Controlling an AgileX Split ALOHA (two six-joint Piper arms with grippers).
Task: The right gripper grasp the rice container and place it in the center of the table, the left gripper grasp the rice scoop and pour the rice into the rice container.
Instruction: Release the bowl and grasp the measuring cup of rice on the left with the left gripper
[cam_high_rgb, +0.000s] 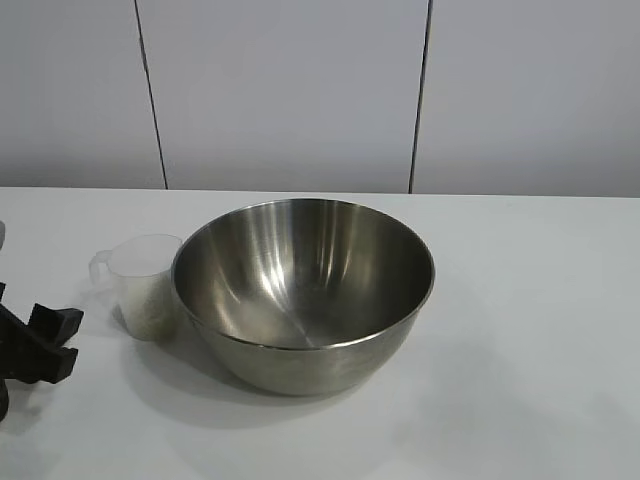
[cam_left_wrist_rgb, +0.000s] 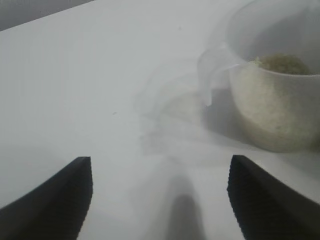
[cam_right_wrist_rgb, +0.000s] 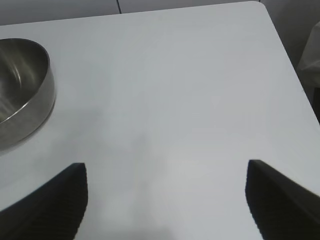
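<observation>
Left gripper (cam_left_wrist_rgb: 160, 200) is hovering low at the table's (cam_high_rgb: 530, 300) left edge, fingers wide, facing the rice scoop (cam_high_rgb: 145, 285). Scoop, holding rice (cam_left_wrist_rgb: 280, 65), is sitting beside the rice container (cam_high_rgb: 303, 290) mid-table. Next, I judge: closing on the tab handle. Right gripper (cam_right_wrist_rgb: 165, 200) is idling, fingers wide.

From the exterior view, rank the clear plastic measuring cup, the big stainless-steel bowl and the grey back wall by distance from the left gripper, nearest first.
1. The clear plastic measuring cup, holding rice, just right of the left gripper at the table's left edge.
2. The big stainless-steel bowl, beyond the cup, mid-table.
3. The grey back wall, behind the table.
</observation>
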